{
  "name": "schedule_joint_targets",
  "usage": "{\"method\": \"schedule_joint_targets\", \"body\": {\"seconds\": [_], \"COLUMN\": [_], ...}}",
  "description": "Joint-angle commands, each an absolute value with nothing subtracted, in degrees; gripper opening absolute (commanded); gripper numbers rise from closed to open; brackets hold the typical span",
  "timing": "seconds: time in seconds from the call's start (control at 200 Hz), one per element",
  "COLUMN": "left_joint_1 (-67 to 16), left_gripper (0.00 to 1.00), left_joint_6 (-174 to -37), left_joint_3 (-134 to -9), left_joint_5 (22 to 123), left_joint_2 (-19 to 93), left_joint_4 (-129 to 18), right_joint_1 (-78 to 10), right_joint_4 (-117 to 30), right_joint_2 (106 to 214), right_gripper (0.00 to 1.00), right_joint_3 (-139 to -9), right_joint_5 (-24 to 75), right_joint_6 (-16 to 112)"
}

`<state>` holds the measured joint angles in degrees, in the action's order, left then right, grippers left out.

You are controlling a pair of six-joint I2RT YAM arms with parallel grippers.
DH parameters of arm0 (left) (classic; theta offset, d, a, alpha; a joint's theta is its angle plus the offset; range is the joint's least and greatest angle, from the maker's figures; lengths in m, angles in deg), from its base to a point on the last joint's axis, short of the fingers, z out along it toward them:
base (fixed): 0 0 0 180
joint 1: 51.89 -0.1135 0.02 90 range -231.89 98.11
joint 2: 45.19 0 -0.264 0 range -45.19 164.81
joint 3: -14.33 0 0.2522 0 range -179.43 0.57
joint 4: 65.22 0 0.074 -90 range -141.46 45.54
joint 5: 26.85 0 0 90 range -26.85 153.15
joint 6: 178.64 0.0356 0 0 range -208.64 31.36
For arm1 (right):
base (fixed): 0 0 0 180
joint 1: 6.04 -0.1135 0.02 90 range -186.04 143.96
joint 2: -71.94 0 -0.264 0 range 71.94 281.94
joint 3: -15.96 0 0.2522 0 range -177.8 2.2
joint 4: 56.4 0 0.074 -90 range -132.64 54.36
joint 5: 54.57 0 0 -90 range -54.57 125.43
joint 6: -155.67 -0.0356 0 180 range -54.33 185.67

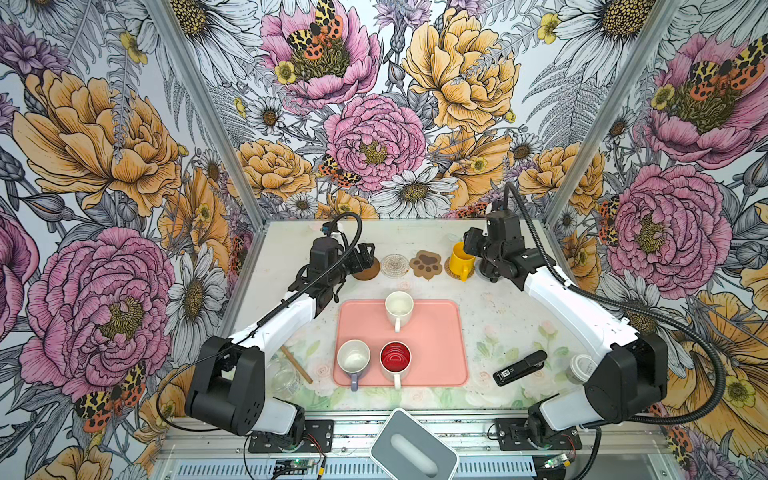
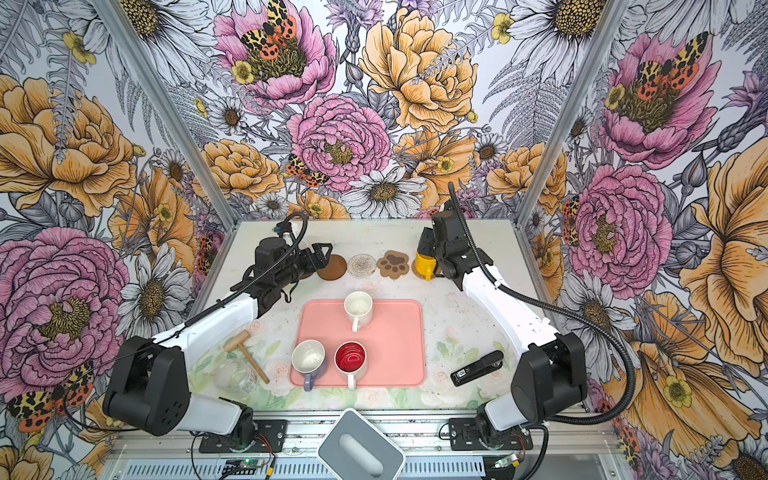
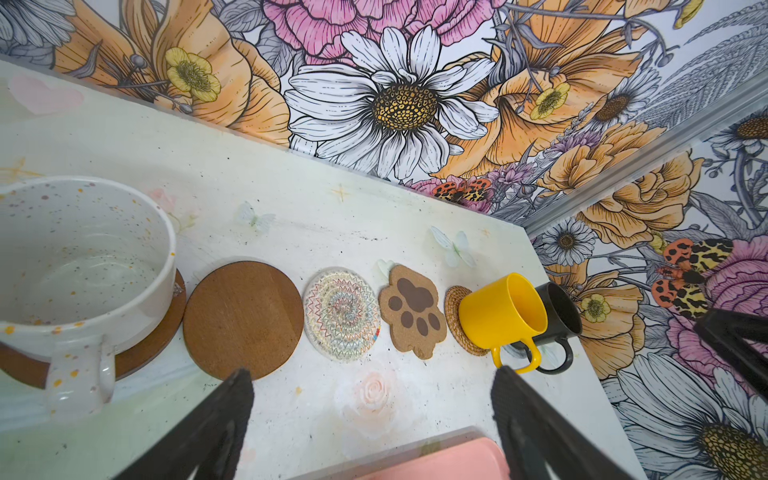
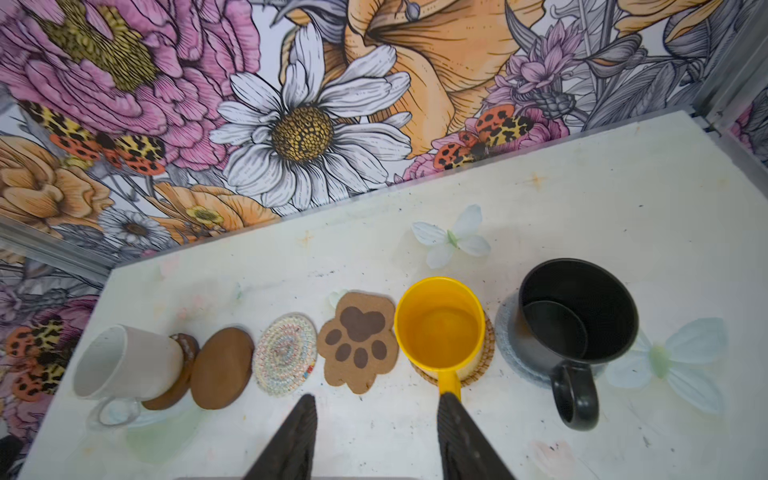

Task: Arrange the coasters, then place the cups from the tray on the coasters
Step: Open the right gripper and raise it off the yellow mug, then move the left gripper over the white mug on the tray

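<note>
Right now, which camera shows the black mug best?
The right wrist view: the black mug stands whole and upright on the grey-blue coaster. The left wrist view shows it half hidden behind the yellow mug. In both top views the right arm mostly hides it.

Six coasters are lying in a row along the back of the table [image 1: 490, 307]. Going left to right in both top views, a plain brown wooden disc [image 3: 166, 332] is carrying a speckled white ceramic mug [image 3: 83, 257]. A second plain brown wooden disc [image 2: 332, 269], a whitish woven round [image 1: 395, 265] and a brown cork paw-print mat [image 1: 425, 264] are lying bare. A tan rattan round [image 3: 453, 316] is bearing a yellow mug [image 1: 460, 257], and a grey-blue woven round [image 4: 505, 345] is bearing a black mug [image 4: 577, 316].

In front of the row, a salmon-pink rectangular tray [image 1: 440, 332] is sitting mid-table. On it, a white mug [image 1: 399, 307] is standing at the back, a lavender mug [image 1: 353, 359] at the front left, and a red-lined white mug [image 1: 395, 359] just right of that. A black stapler [image 1: 519, 368] is lying right of the tray. A clear glass jar [image 2: 235, 376] and a wooden mallet [image 2: 253, 363] are lying left of it.
</note>
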<state>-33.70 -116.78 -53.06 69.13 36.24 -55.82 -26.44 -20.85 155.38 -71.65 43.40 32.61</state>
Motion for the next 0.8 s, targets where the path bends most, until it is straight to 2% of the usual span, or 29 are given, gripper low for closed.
{"method": "schedule_joint_targets", "body": {"seconds": [0.0,0.315,0.591,0.791], "left_joint_1": [-33.3,-31.4,-26.5,-21.7], "left_gripper": [0.91,0.91,0.90,0.90], "left_joint_6": [-115.6,-112.4,-103.1,-101.3], "left_joint_3": [-52.2,-54.4,-61.0,-61.6], "left_joint_5": [67.2,65.2,65.1,64.5], "left_joint_2": [34.0,32.9,34.0,32.1], "left_joint_4": [-55.0,-50.0,-36.6,-28.2], "right_joint_1": [-28.1,-29.6,-28.8,-27.6], "right_joint_4": [-26.6,-35.4,-46.0,-46.5], "right_joint_2": [153.2,149.7,148.9,149.9], "right_gripper": [0.50,0.55,0.58,0.58], "right_joint_3": [-67.5,-56.8,-49.6,-48.9], "right_joint_5": [42.6,40.1,36.1,34.6], "right_joint_6": [26.9,23.8,22.2,22.1]}}
